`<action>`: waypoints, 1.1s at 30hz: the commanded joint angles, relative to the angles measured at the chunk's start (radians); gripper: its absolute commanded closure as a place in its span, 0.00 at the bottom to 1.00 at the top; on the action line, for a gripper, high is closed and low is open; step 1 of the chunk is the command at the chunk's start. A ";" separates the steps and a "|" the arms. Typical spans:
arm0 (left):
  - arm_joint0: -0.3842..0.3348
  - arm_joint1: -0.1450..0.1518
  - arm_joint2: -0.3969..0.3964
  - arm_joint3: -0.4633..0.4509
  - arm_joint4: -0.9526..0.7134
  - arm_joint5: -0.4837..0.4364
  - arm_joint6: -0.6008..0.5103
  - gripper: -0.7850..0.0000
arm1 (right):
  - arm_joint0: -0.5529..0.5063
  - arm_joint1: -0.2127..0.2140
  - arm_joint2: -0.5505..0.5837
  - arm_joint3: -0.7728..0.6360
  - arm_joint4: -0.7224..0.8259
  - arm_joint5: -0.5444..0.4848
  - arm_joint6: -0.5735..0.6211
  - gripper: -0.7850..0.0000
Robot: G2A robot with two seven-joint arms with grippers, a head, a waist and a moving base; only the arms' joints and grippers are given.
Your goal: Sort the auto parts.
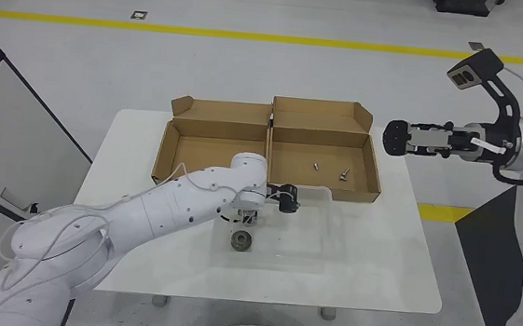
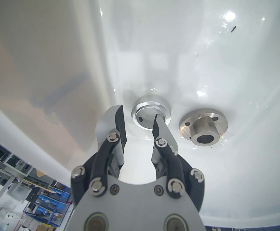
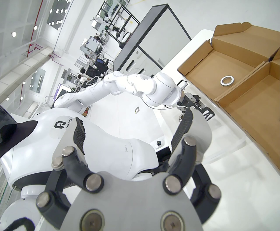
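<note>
Steel ring (image 2: pixel 151 104) lies in clear tray (image 1: pixel 321 234) near of the cardboard boxes (image 1: pixel 320 131), flanged hub (image 2: pixel 203 129) just beside | likely rigid, weighty, slick; pinch across rim wall | left hand (image 2: pixel 138 116) part-open, empty, one finger at the bore | right hand (image 1: pixel 390 137) spread wide, empty, off table's right edge | no legible markings on parts

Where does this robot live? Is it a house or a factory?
Most likely a big robot workshop or lab, not a house. The floor has a long yellow line painted on it. There are tall racks of equipment in the room behind, and shelves of blue bins.
</note>
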 commanded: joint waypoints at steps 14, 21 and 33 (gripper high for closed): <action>0.007 0.000 0.000 0.008 -0.095 -0.082 0.082 0.62 | 0.000 0.000 0.000 0.000 0.000 0.000 0.000 0.00; -0.003 0.003 0.000 0.019 -0.097 -0.064 0.064 0.67 | 0.000 0.000 0.000 0.000 0.000 0.000 0.000 0.00; 0.001 -0.007 0.000 0.046 -0.089 -0.064 0.064 0.67 | 0.000 0.000 0.000 0.000 0.000 0.000 0.000 0.00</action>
